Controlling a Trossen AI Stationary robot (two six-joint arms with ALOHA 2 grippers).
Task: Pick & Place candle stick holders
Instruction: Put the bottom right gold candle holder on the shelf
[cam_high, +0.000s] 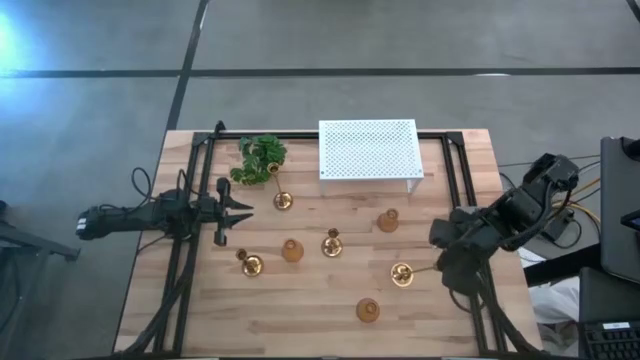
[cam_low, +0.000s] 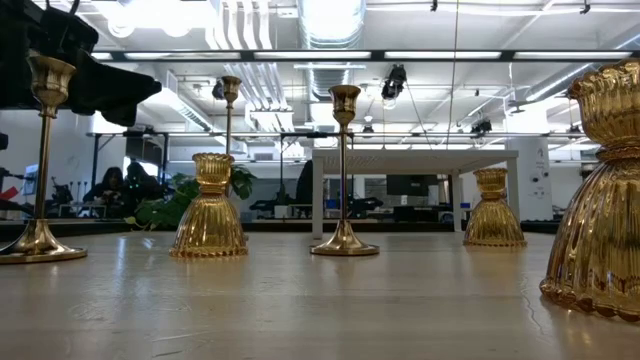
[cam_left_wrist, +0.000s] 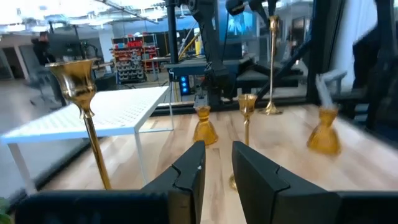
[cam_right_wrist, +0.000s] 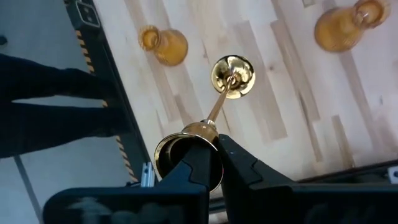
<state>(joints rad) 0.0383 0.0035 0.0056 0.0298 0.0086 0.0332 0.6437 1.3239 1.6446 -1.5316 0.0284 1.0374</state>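
Near the worktop's right edge, we see the right pincer closed on the cup of a tall stemmed candle stick holder, whose round base hangs above the worktop. Six more gold holders stand scattered across the middle. By the left edge, the left pincer hovers open beside a green plant.

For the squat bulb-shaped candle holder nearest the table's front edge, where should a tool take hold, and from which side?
Judging by its shape, grip the squat holder at the narrow neck under its cup, coming straight down from above. It stands upright and apart from the other pieces, and the wide ribbed bulb below looks too broad and sloped for the fingers. The right tool, nearest, already grips a thin-stemmed holder.
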